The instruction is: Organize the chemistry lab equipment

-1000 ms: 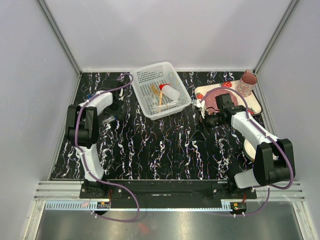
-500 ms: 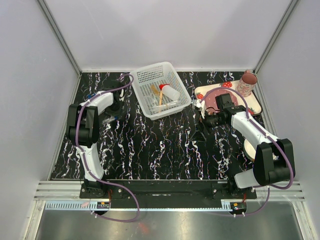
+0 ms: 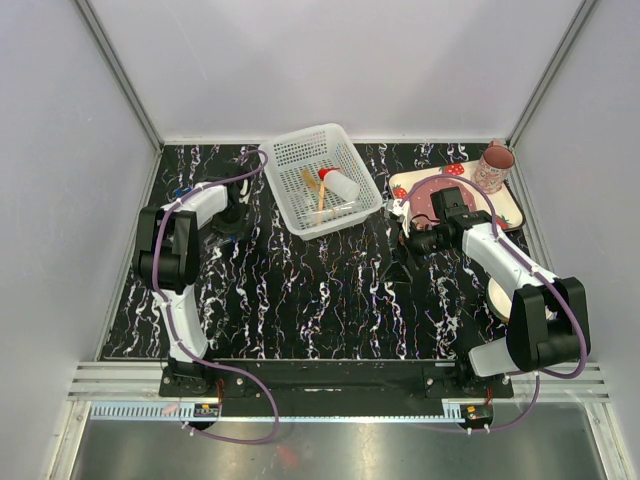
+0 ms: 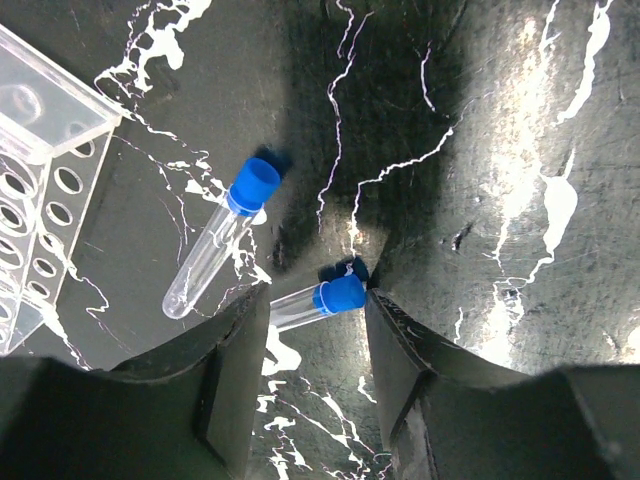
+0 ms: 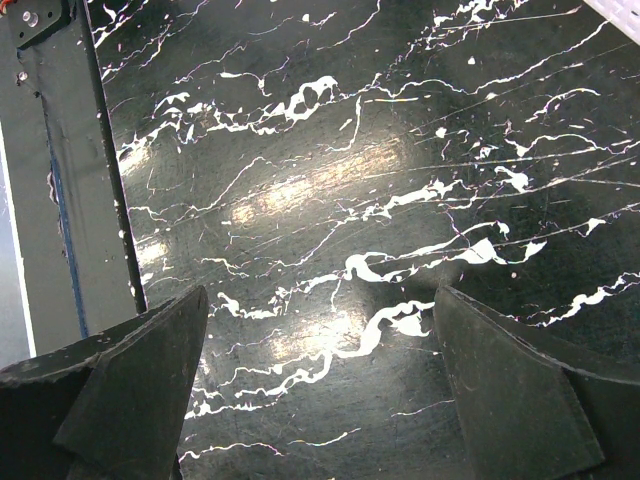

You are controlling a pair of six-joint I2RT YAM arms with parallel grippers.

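Observation:
A clear tube with a blue cap [image 4: 322, 298] lies on the black marbled table, across the gap of my left gripper [image 4: 318, 312]. Its cap touches the right fingertip and its body runs under the left one; the jaws stand partly open and do not clamp it. A second blue-capped tube [image 4: 222, 238] lies loose just beyond, beside the clear tube rack [image 4: 45, 150]. In the top view my left gripper [image 3: 229, 222] is at the far left of the table. The red-capped squeeze bottle [image 3: 338, 184] and orange sticks [image 3: 311, 184] lie in the basket. My right gripper [image 5: 320, 330] is wide open over bare table.
A white mesh basket [image 3: 290, 150] stands at the back centre. The strawberry-print tray [image 3: 508, 212] with a pink plate and a pink mug [image 3: 494, 165] sits at the back right, behind my right gripper [image 3: 411, 240]. A cream bowl [image 3: 497, 296] lies under the right arm.
The left arm has shifted slightly over the tubes. The right arm has not moved.

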